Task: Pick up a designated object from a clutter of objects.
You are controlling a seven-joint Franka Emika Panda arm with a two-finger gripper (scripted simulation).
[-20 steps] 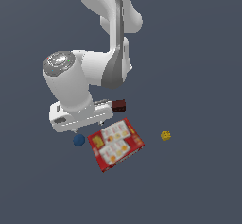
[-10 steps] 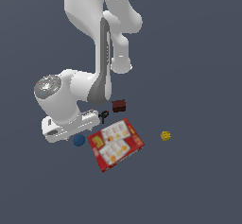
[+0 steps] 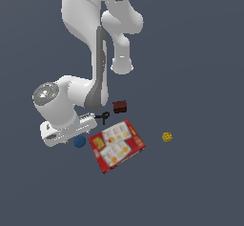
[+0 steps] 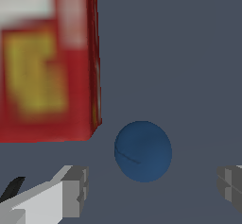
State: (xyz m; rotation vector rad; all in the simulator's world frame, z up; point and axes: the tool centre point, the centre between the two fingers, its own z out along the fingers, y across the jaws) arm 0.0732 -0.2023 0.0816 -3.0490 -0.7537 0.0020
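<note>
The small plain dark-blue ball (image 3: 79, 141) lay on the flat grey-blue floor (image 3: 200, 182), just beside the corner of the large flat red printed box (image 3: 116, 145) and on its side toward the exterior view's left. In the wrist view the ball (image 4: 143, 150) sat between the two grey fingertips (image 4: 75, 191) of the white Panda gripper (image 4: 152, 187), which stood spread wide, with open floor on either side of the ball and nothing held. That view also showed the box (image 4: 47, 62) close up, its yellow and white print blurred, one edge ending near the ball without clearly touching it. The exterior view could not show the fingers; there the white gripper body (image 3: 64, 130) hung low over the floor, just beside the ball. The exterior view took in the rest of the clutter: a tiny black clamp (image 3: 104, 117) just beyond the box, a small dark brown block (image 3: 119, 107) a little further on, and a small yellow cube (image 3: 167, 137) well apart toward the exterior view's right. None of these held anything.
</note>
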